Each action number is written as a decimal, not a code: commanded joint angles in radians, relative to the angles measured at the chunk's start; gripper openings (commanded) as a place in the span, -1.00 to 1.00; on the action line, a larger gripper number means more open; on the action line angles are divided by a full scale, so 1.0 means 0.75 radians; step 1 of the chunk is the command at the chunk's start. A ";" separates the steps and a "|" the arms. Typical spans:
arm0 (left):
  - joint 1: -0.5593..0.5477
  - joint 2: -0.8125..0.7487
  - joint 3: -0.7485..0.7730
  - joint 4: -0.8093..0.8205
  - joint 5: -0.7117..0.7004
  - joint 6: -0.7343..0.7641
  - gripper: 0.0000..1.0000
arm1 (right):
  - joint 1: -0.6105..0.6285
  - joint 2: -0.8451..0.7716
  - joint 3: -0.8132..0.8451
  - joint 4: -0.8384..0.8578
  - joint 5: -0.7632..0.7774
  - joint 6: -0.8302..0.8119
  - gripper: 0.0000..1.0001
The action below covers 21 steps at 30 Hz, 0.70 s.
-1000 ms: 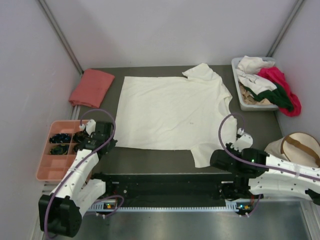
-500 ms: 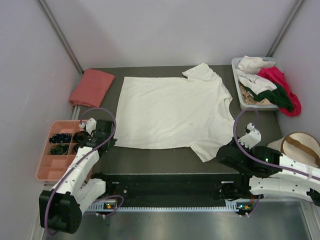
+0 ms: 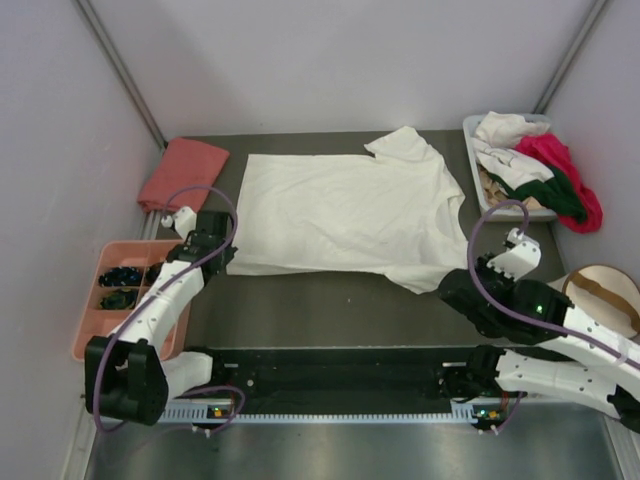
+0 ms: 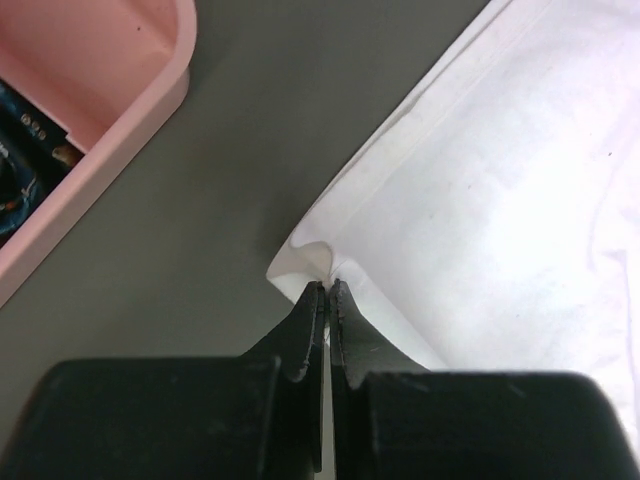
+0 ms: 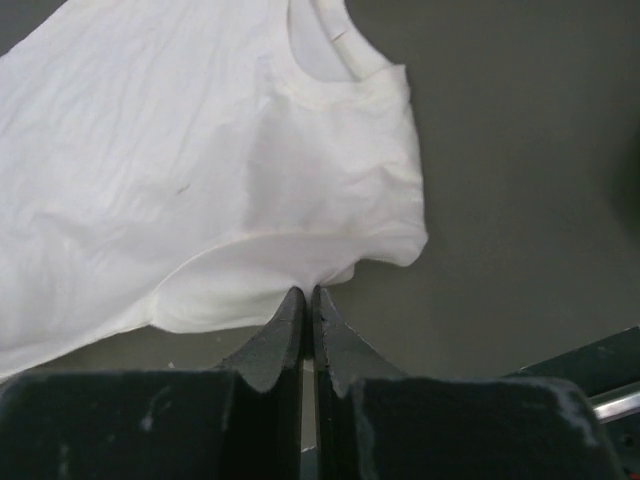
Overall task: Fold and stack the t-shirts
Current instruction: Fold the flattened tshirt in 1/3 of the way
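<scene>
two grippers, both clamped on one item: cream-white t-shirt (image 3: pixel 345 215), spread across the table (image 3: pixel 330 320). left gripper (image 4: pixel 326 290) pinches the near hem corner; right gripper (image 5: pixel 305 293) pinches the near sleeve edge. advice: raise both ends level, keep the cloth taut between them, carry it over to the far edge evenly

A large t-shirt (image 3: pixel 345 215) lies spread across the middle of the desk (image 3: pixel 320 315). A folded shirt (image 3: pixel 183 173) sits at the far left corner, with a compartment tray (image 3: pixel 80 340) nearer along the left edge. Far right stands a bin (image 3: pixel 505 213) of heaped shirts (image 3: pixel 530 165), with a round pouch (image 3: pixel 600 295) nearer. The left pincer (image 4: pixel 327 290) and right pincer (image 5: pixel 307 292) pinch the spread shirt's near edge, one at each end.
</scene>
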<state>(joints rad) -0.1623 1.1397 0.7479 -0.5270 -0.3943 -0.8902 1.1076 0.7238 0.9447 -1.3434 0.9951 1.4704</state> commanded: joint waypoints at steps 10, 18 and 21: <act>0.020 0.100 0.107 0.134 -0.049 0.052 -1.00 | -0.599 0.041 0.000 0.649 -0.275 -0.956 -1.00; 0.049 0.200 0.195 0.193 -0.067 0.078 -1.00 | -0.744 0.203 -0.053 0.881 -0.490 -1.077 -1.00; 0.069 0.245 0.238 0.212 -0.067 0.078 -1.00 | -0.783 0.258 -0.061 0.954 -0.541 -1.103 -1.00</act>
<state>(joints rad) -0.1329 1.2934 0.8577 -0.4412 -0.4122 -0.8471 0.5629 0.8833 0.9016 -0.7658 0.6666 0.7124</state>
